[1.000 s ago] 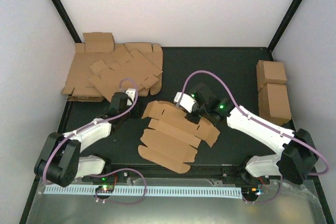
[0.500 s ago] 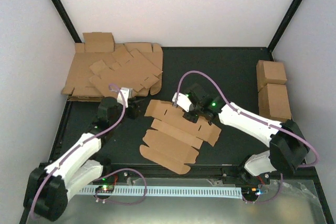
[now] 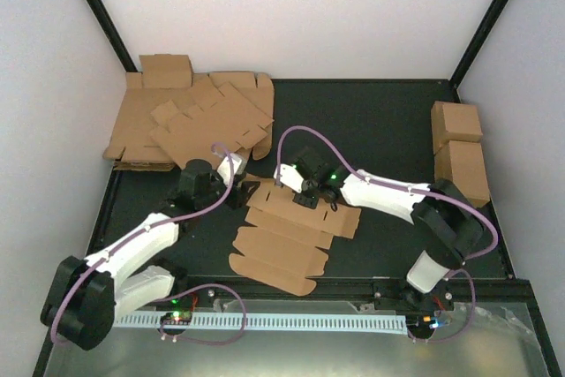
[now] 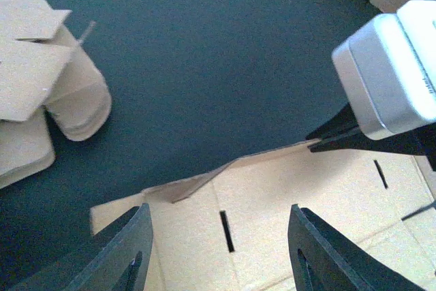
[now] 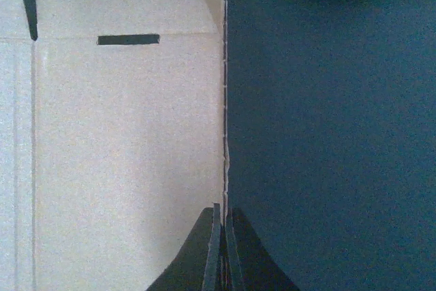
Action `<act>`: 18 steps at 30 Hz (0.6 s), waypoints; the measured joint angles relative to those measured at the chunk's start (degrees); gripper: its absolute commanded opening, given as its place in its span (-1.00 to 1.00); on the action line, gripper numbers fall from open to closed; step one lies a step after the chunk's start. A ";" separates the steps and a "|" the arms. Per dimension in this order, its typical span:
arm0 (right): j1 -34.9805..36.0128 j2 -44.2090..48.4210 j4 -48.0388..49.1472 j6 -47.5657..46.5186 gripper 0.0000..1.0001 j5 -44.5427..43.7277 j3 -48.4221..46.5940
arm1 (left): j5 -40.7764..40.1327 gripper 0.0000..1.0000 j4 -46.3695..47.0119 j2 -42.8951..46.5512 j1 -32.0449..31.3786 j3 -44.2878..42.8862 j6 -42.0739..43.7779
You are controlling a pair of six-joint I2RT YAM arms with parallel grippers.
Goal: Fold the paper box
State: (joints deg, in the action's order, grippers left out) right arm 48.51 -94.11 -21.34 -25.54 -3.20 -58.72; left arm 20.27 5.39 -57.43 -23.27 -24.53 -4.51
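Note:
The paper box (image 3: 287, 236) lies as a flat brown die-cut sheet in the middle of the black table. My right gripper (image 3: 305, 197) is at its far edge. In the right wrist view the gripper (image 5: 223, 226) is shut, with the edge of the box (image 5: 122, 134) pinched between its fingers. My left gripper (image 3: 247, 193) hovers over the sheet's far left corner. In the left wrist view this gripper (image 4: 221, 250) stands open, with the slotted cardboard (image 4: 272, 202) below the gap and nothing held. The right gripper's black fingers (image 4: 340, 142) show there on the same edge.
A heap of overlapping cardboard sheets (image 3: 190, 125) fills the back left corner, and its edge shows in the left wrist view (image 4: 41, 100). Two brown cardboard cuboids (image 3: 459, 152) stand at the right edge. Black frame posts rise at the back corners.
My left gripper has opened wider and swung right to the sheet's far left corner. The right gripper has moved left, shut on the edge, and the sheet has shifted left with it.

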 measured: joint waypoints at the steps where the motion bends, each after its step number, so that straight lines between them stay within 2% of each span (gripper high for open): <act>1: -0.02 -0.26 0.68 -0.22 -0.96 -0.26 0.37 | 0.15 0.15 -0.57 -1.16 -0.59 -0.55 1.05; 8: 0.02 2.27 3.08 -1.60 -0.96 -0.70 2.10 | 0.76 0.16 -2.67 -4.63 -4.61 -5.01 8.98; 12: 0.15 5.14 3.02 -2.47 -0.96 0.48 2.10 | 0.74 0.23 -2.49 -5.09 -5.70 -6.49 13.84; 13: 0.33 6.14 2.95 -2.82 -0.96 0.87 2.14 | 0.72 0.34 -2.51 -5.11 -5.70 -6.49 14.69; 14: 0.55 7.06 2.86 -3.08 -0.96 1.18 2.16 | 0.68 0.36 -2.54 -5.22 -5.70 -6.49 15.56; 18: 1.70 9.60 1.88 -4.22 -0.96 1.81 2.05 | 0.07 0.37 -3.13 -5.35 -6.19 -6.78 18.18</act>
State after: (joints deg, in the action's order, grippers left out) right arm 50.22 -84.51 -19.46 -29.76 -1.39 -56.66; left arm 20.34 2.26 -62.78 -29.45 -31.31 13.67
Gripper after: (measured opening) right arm 0.035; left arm 0.684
